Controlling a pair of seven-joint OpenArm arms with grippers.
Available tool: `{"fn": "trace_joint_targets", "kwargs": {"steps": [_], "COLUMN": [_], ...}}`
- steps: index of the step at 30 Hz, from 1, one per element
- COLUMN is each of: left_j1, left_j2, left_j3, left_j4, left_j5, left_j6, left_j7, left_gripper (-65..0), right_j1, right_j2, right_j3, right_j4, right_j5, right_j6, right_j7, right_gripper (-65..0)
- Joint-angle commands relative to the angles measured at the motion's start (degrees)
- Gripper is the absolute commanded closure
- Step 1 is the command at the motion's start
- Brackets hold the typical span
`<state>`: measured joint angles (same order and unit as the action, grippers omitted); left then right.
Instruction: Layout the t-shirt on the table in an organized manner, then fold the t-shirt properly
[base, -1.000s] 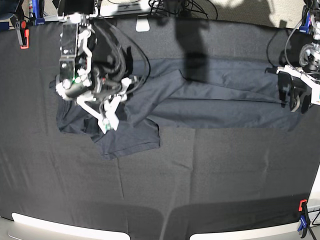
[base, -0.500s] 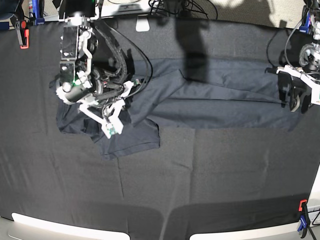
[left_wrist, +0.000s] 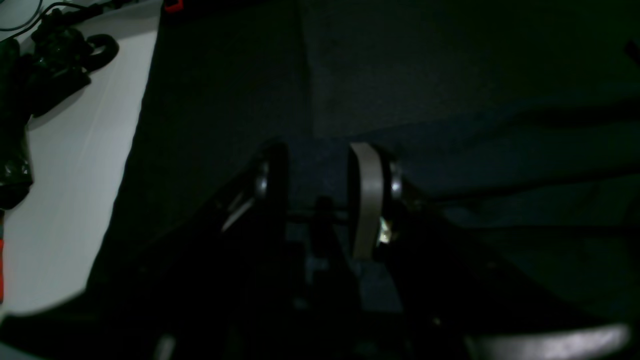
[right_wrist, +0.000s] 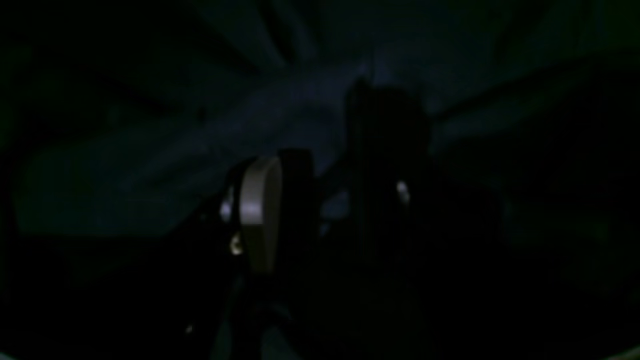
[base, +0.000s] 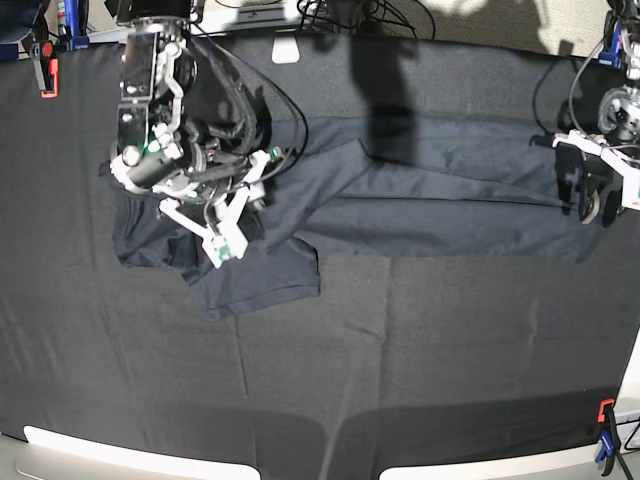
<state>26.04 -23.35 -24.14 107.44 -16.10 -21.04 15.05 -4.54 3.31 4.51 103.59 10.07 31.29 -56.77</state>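
Crosswise, t-shirt (base: 400, 190) stretched left-right, bunched at left end

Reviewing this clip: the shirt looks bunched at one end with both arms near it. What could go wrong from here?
1. The t-shirt lies as a long creased band with a folded lump under the right tool; pulling there may tighten the bunching rather than spread it.
2. Shirt and table cloth are both dark, so a pinch could catch the table cloth too.
3. The left tool sits at the shirt's far edge; an uneven tug could drag the shirt sideways.
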Motion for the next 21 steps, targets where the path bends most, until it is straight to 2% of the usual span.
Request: {"fn": "trace_joint_targets", "kwargs": {"steps": [1, 4, 7, 9, 15, 21], "left_j1": [-0.17, -0.17, -0.17, -0.17, -0.17, -0.17], "left_j2": [-0.76, -0.79, -0.79, -0.79, -0.79, -0.79], "left_j3": [-0.52, -0.52, -0.52, -0.52, -0.52, -0.52], "left_j4": [0.92, 0.90, 0.90, 0.90, 0.92, 0.90], "left_j5": [-0.44, -0.44, -0.44, -0.44, -0.46, -0.44], "left_j6": [0.39, 0.39, 0.39, 0.39, 0.42, 0.39], "left_j7": [-1.40, -1.40, -1.40, -1.40, -1.40, -1.38], "left_gripper": [-17.5, -17.5, -17.5, -17.5, -17.5, -17.4], "right_j1": [0.70, 0.72, 0.70, 0.70, 0.70, 1.33], "right_j2": [0.04, 0.02, 0.02, 0.02, 0.02, 0.02], "right_j3": [0.00, 0.00, 0.22, 0.79, 1.86, 1.86], "right_j4": [0.85, 0.85, 0.85, 0.85, -0.04, -7.26], "right_j5": [0.33, -0.94, -1.33, -1.33, -1.29, -0.94], "right_j6": [0.22, -0.87, -4.55, -5.64, -6.49, -6.49], "right_j7": [1.40, 1.51, 1.31, 1.25, -0.68, -0.44], "right_gripper": [-29.5, -29.5, -29.5, -29.5, -29.5, -29.5]}}
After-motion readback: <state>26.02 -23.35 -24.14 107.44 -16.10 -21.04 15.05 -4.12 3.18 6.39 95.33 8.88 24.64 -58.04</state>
